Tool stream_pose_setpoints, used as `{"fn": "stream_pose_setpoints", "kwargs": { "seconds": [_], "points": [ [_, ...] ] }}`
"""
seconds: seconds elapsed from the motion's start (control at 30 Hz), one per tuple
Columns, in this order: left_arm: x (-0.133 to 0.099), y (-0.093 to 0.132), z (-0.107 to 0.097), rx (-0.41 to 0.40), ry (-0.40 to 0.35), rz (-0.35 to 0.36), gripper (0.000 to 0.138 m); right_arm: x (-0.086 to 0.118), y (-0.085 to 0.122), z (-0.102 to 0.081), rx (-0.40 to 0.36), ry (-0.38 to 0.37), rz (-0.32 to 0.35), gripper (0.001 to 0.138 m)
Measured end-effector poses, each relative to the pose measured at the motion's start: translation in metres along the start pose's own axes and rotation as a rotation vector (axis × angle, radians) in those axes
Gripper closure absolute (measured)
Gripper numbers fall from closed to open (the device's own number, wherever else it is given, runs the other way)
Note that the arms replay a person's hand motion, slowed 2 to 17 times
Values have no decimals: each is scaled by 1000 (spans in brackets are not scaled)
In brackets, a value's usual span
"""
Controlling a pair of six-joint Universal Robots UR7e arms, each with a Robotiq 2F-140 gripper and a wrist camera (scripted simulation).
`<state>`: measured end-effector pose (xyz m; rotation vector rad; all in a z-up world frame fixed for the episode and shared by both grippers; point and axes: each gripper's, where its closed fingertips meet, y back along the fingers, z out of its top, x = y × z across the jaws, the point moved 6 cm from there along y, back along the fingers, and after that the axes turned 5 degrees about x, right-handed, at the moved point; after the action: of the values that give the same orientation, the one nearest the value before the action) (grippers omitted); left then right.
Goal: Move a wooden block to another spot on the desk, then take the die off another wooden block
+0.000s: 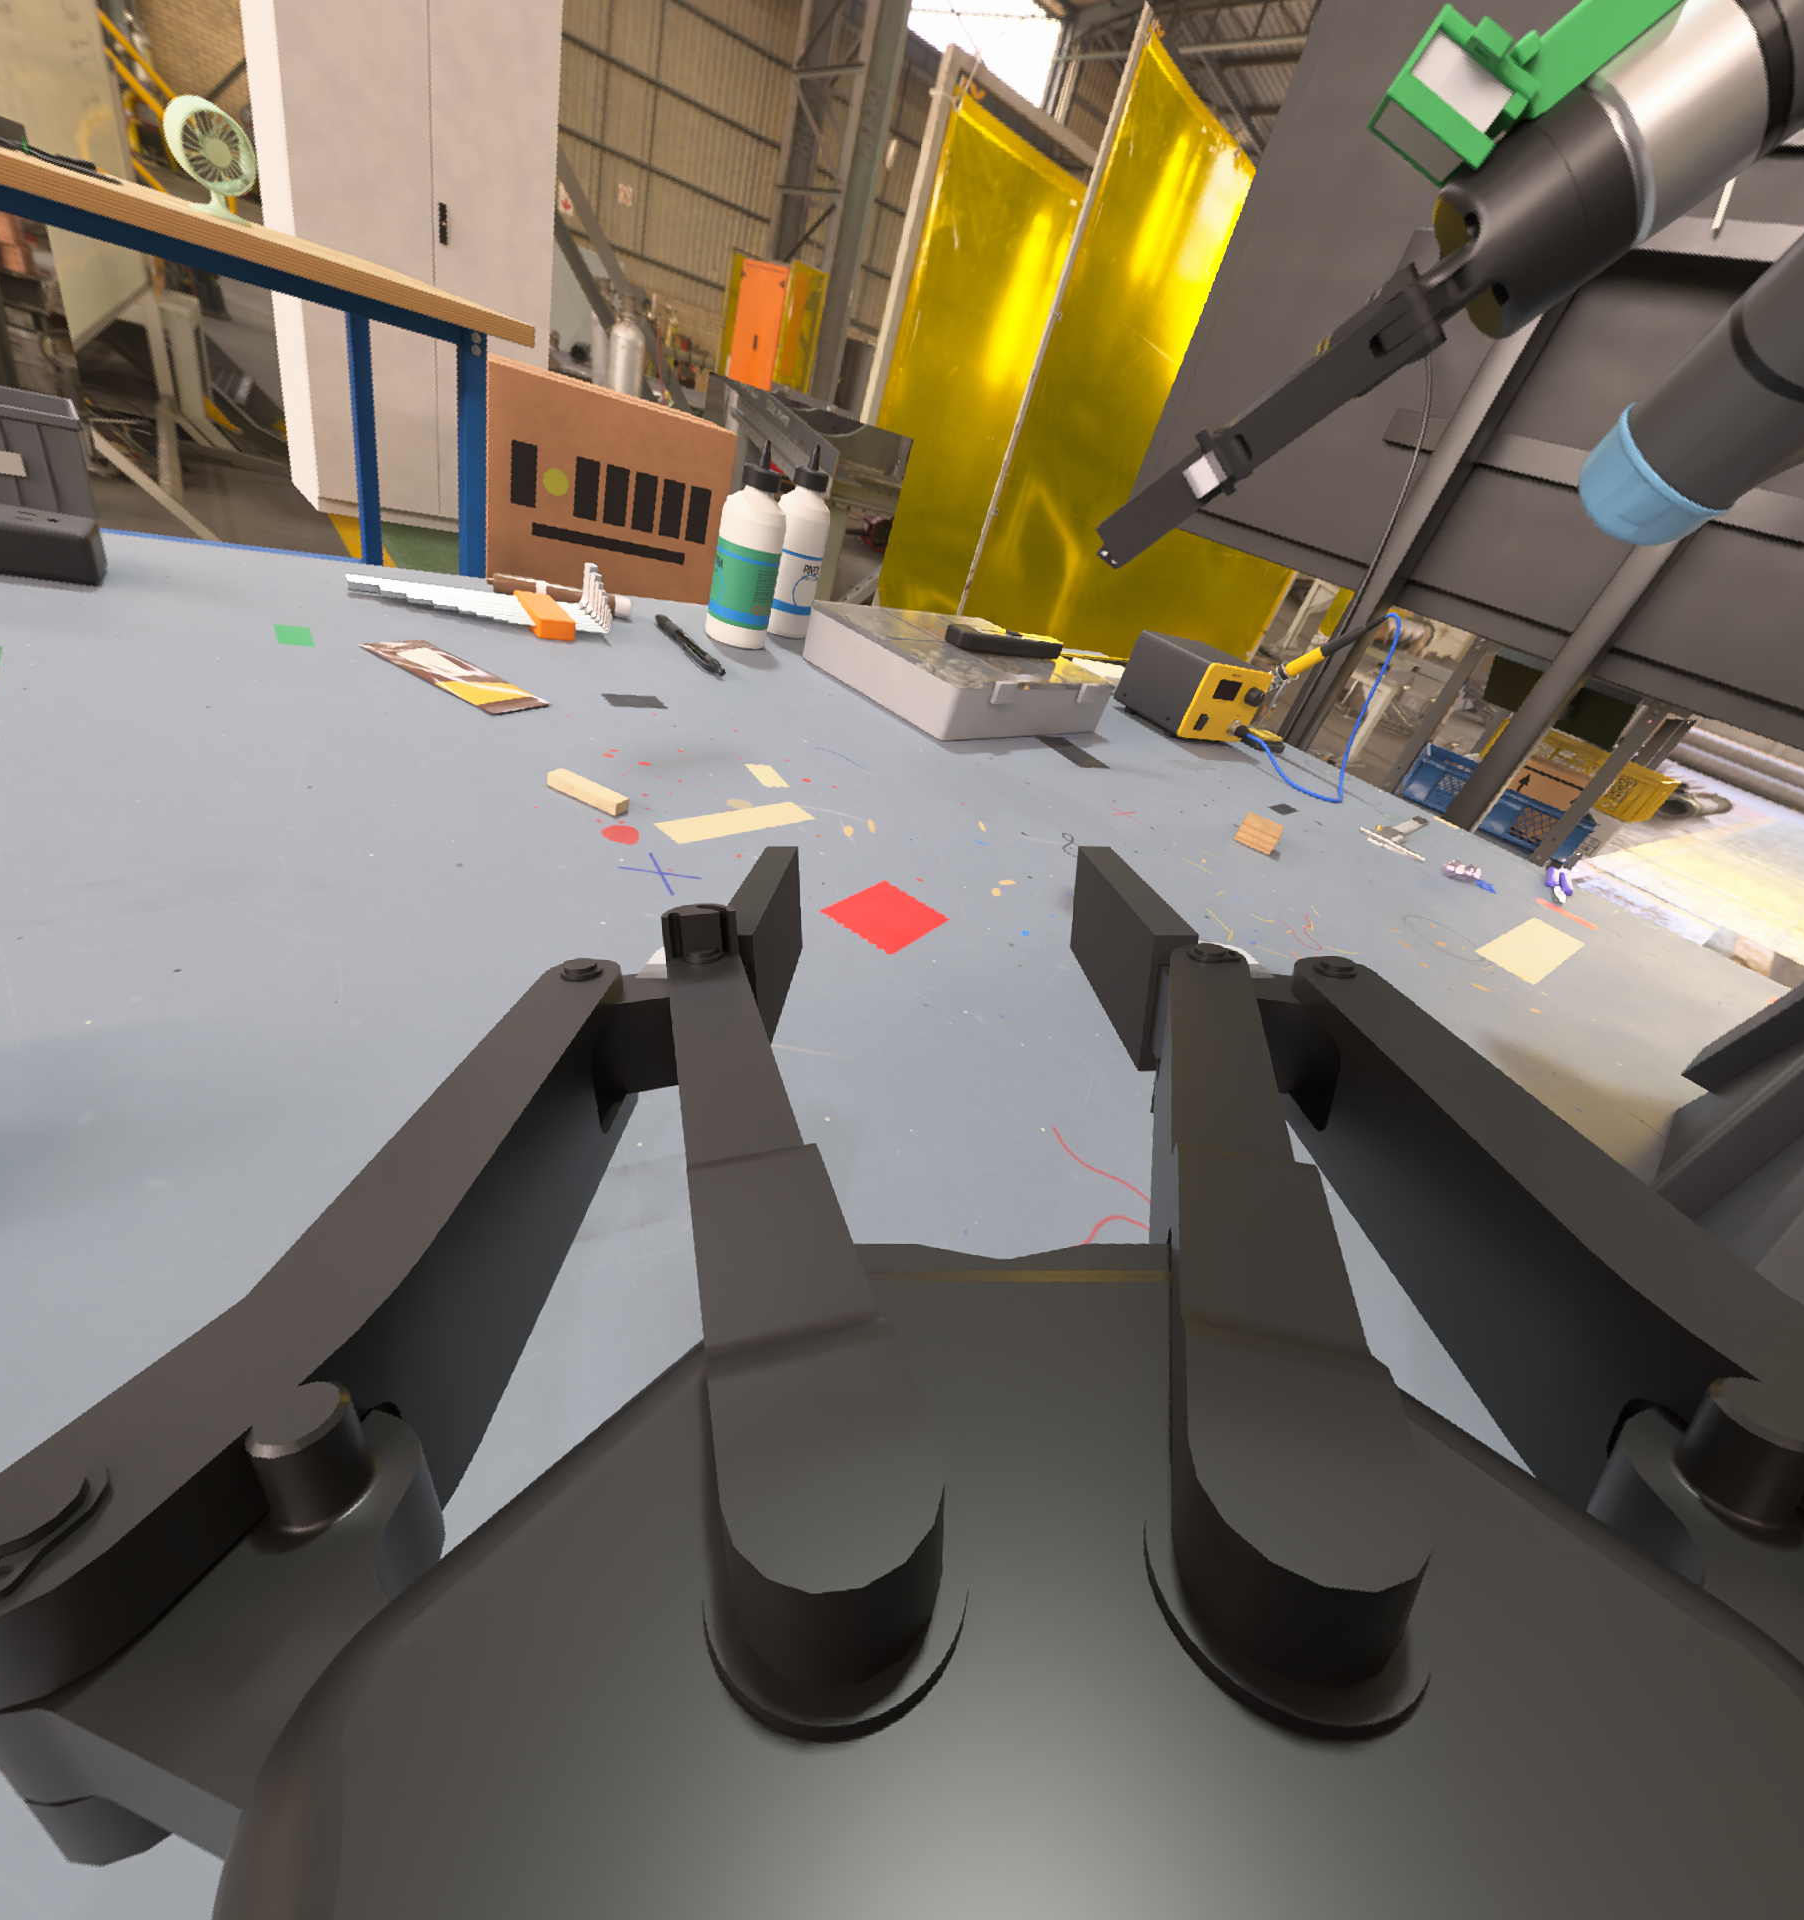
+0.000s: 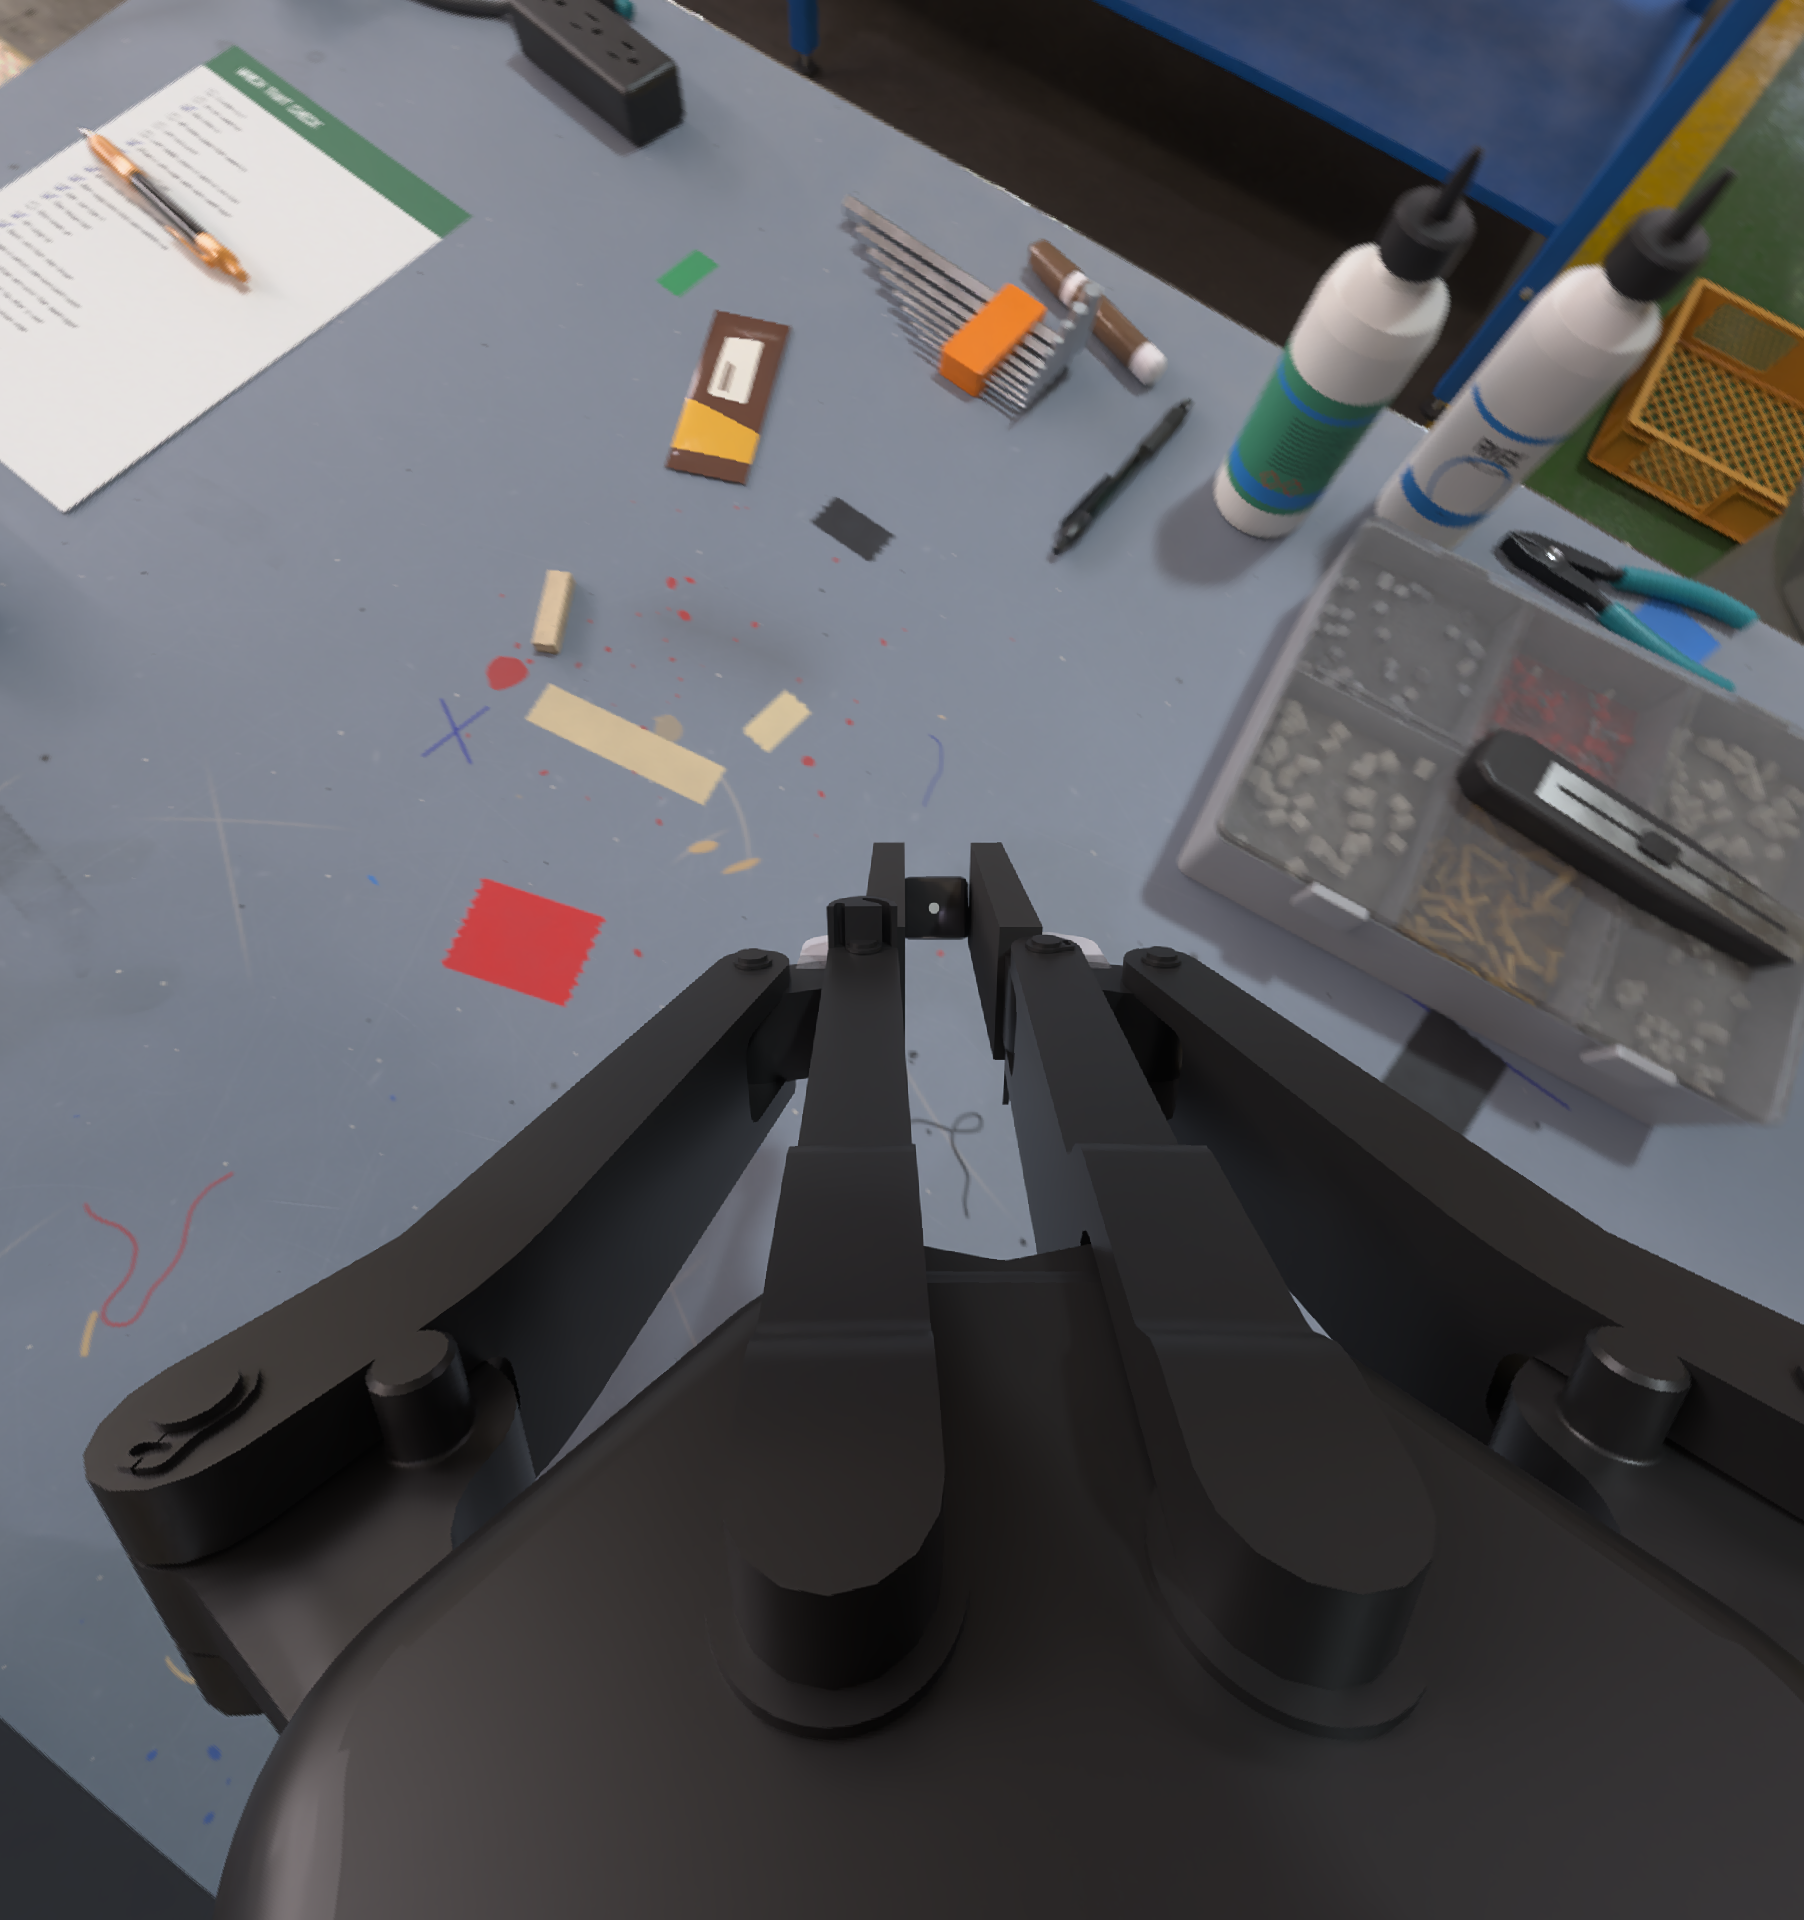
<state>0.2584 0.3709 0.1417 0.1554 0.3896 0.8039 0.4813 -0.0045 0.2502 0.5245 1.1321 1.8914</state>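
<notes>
My right gripper (image 2: pixel 937 896) is shut on a small black die (image 2: pixel 934 907) with white pips and holds it above the grey desk (image 2: pixel 254 1091). In the left wrist view this gripper (image 1: pixel 1116 549) hangs high at the upper right, fingers close together. A long pale wooden block (image 1: pixel 586 792) lies on the desk at mid left; it also shows in the right wrist view (image 2: pixel 552 611). A second, squarer wooden block (image 1: pixel 1259 833) lies farther right with nothing on top. My left gripper (image 1: pixel 937 885) is open and empty, low over the desk near a red square patch (image 1: pixel 884 916).
A clear parts box (image 2: pixel 1397 748) with a black utility knife (image 2: pixel 1625 862) on it stands at the right. Two glue bottles (image 2: pixel 1334 353), a black pen (image 2: pixel 1121 478), a hex key set (image 2: pixel 981 322), a snack bar (image 2: pixel 730 395), a paper sheet (image 2: pixel 150 312) and a soldering station (image 1: pixel 1194 691) lie farther off.
</notes>
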Motion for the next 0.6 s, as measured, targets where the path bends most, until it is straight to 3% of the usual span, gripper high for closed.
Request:
{"fn": "stream_pose_setpoints", "kwargs": {
  "seconds": [0.3,0.6],
  "points": [
    [-7,-19,5,16,-30,-7,68,-54,19,-55,22,-110,-55,122],
    [-15,-36,4,40,-60,-7,68,-92,23,-110,71,-202,-85,122]
  ]
}}
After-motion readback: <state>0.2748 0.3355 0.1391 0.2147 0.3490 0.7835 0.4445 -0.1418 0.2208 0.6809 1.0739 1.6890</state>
